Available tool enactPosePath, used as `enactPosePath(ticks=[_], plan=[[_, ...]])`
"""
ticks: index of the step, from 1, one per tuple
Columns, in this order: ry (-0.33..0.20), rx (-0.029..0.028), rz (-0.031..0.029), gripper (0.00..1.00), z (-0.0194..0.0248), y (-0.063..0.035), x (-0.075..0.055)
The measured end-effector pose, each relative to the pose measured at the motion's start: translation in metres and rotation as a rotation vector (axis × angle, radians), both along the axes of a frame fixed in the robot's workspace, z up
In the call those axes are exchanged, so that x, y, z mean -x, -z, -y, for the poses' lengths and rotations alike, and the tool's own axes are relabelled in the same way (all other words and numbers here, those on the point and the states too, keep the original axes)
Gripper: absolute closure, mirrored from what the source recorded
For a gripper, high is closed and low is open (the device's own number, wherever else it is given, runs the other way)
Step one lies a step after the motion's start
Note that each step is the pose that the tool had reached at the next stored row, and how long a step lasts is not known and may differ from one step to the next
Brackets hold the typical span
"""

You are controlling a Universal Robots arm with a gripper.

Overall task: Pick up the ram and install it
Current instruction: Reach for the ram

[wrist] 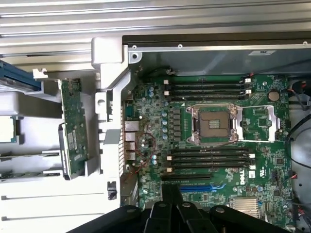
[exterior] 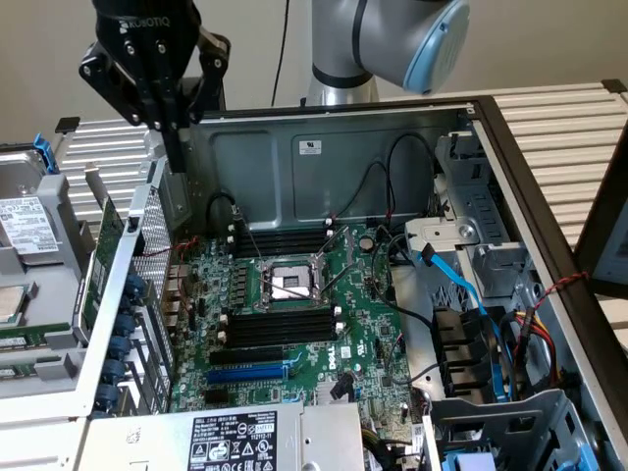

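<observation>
The ram [exterior: 106, 253] is the thin green strips in holders outside the open computer case, at the exterior view's left edge; in the wrist view the ram [wrist: 73, 130] lies at the lower left edge. My gripper [exterior: 177, 147] hangs above the case's rear corner, higher than the ram and well to the exterior view's right of it, fingers together and holding nothing. In the wrist view the gripper [wrist: 171, 206] is shut over the motherboard [wrist: 209, 145]. Black memory slots [exterior: 280, 326] flank the CPU socket [exterior: 289, 283].
A blue expansion slot [exterior: 245, 373] lies near the front of the board. A hard drive [exterior: 25, 221] and a CPU chip [exterior: 12, 302] rest outside the case on the exterior view's left. Blue cables [exterior: 461, 285] and drive bays fill the exterior view's right. The case's metal walls [exterior: 324, 157] stand around the board.
</observation>
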State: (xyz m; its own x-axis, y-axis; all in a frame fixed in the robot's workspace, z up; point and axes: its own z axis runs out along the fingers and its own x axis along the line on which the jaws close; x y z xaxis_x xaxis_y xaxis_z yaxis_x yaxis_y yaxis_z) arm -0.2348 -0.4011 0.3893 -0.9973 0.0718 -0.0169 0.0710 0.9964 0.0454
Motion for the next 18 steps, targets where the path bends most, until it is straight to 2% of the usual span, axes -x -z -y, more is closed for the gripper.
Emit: enactPosePath(ticks=[4, 6, 9, 12, 15, 18], plan=[[0.0, 0.0, -0.0001, 0.89, 0.0, 0.0006, 0.018], [0.0, 0.0, -0.0032, 0.89, 0.0, 0.0008, 0.027], [0.0, 0.0, -0.0182, 0.89, 0.0, 0.0012, 0.039], [0.0, 0.0, -0.0294, 0.89, 0.0, 0.0024, 0.053], [0.0, 0.0, -0.0486, 0.89, 0.0, 0.0039, 0.066], [0.0, 0.0001, -0.0708, 0.89, 0.0, 0.0052, 0.077]])
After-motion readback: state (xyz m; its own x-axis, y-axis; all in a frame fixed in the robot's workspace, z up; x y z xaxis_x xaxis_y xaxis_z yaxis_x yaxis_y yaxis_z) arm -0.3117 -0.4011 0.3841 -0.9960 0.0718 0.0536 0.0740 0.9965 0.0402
